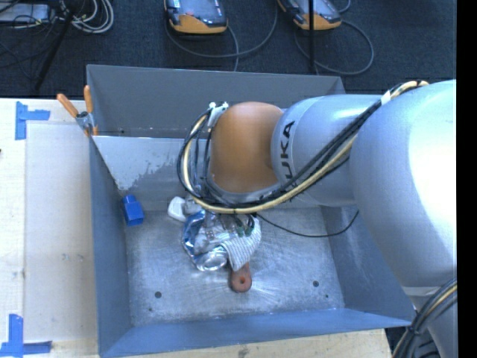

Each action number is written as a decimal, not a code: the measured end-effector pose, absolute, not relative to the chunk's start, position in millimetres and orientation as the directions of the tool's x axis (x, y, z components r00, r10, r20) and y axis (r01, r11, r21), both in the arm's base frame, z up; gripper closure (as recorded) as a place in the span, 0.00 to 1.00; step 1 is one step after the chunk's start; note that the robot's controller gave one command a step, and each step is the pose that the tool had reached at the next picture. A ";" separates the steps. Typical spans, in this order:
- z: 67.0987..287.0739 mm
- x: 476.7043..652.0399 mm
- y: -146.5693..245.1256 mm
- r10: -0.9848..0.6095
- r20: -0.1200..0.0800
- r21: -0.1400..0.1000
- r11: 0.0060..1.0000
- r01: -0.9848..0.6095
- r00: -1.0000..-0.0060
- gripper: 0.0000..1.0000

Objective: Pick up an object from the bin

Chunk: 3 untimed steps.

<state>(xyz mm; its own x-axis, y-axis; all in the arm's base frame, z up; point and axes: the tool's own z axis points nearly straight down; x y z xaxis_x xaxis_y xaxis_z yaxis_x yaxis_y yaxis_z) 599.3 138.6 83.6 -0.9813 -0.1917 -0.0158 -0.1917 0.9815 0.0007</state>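
Looking down through the camera view, I have the arm (387,170) reaching across from the bin's right edge. Its orange cover (242,148) and looped cables (195,151) hang above the middle of the bin (149,304). The claw (223,226) sits under that cover, directly over a small heap at the centre of the bin floor. I cannot tell whether it is apart or together, nor whether it touches anything. Nearest to it are a crumpled silver-and-blue packet (200,246) and a grey-white cloth (244,250). They lie against each other, the packet toward the left edge and the cloth toward the right. A small white piece (177,209) pokes out of the heap on its left, far side. Just past the cloth, toward the near edge, lies a round brown piece (240,280), touching or nearly touching it. A blue block (133,209) rests well apart, at the foot of the left wall.
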 end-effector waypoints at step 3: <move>111.6 595.4 122.8 -0.229 -0.007 0.002 0.973 -0.229 -0.973 1.00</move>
